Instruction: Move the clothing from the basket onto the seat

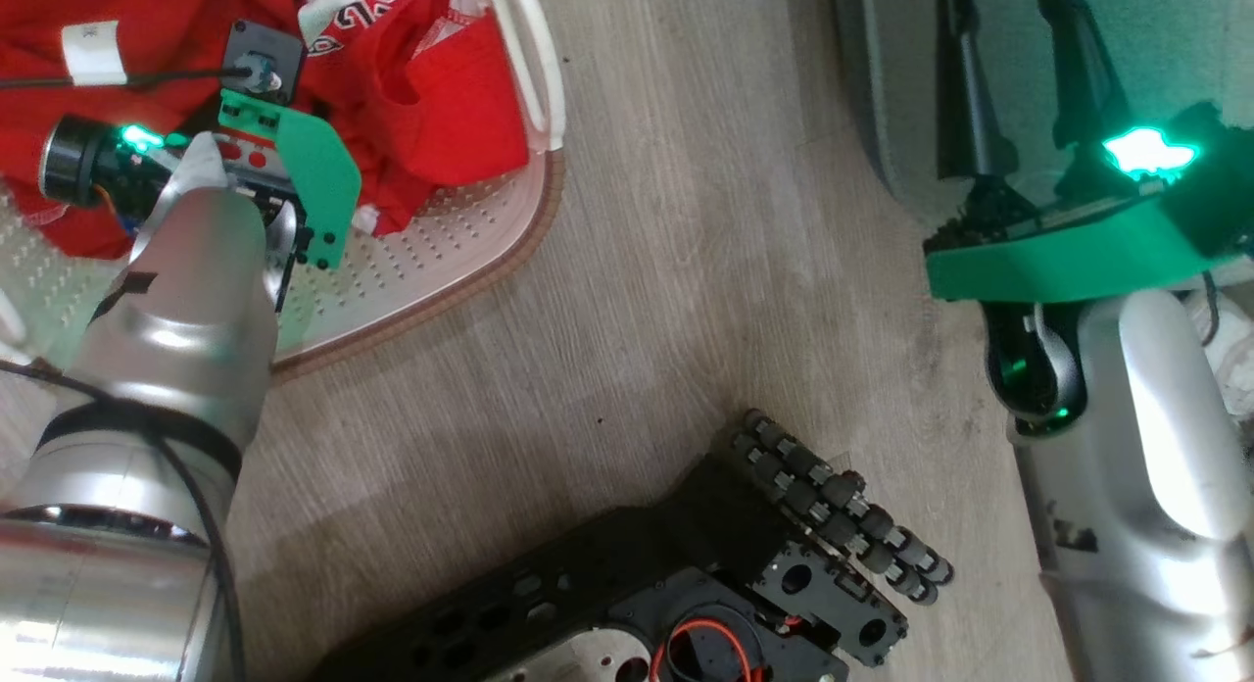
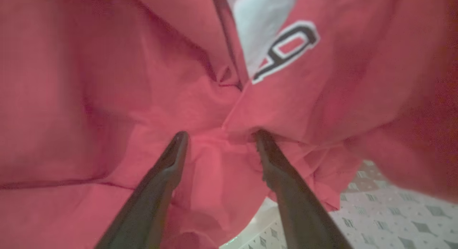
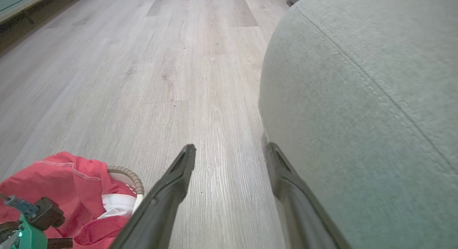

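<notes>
- Head view: left arm (image 1: 196, 261) reaches down into the basket (image 1: 411, 261), its wrist right over the clothing (image 1: 460, 104). The red heap is in the basket, none of it on the seat (image 1: 882, 74). Right pincer (image 1: 1004, 35) is parked well apart, fingers pointing at the seat, probably to keep out of the left arm's way.
- Left wrist view: left pincer (image 2: 218, 134) is spread, not closed, both tips dug into red fabric with a raised fold between them. It looks set up to pinch that fold. White patch with a printed character lies ahead of the tips; perforated basket bottom shows down and to the right of the fingers.
- Right wrist view: right pincer is spread and empty, bare floor (image 3: 200, 81) between the fingers. Seat is just beside the right-hand finger; contact can't be told. Clothing and basket rim sit low to the left of the fingers.
</notes>
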